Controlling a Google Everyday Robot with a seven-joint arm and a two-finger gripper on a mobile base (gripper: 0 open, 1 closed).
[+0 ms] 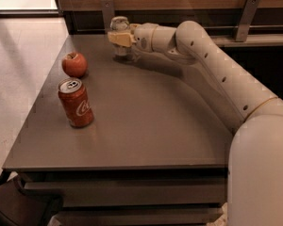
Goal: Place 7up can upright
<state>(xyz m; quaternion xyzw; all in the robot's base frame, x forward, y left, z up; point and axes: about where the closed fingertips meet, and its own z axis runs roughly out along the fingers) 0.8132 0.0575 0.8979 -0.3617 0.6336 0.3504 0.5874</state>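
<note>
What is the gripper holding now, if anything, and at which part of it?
The gripper, at the far edge of the table, holds the 7up can around the middle of its body; the can stands upright, its silver top above the fingers.

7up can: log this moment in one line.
7up can: upright, far edge of table | pincer: at can's middle | apple, red can: left side, apart

Middle of 7up can (119,23) behind hand (121,38) at far table (155,126) edge
</note>
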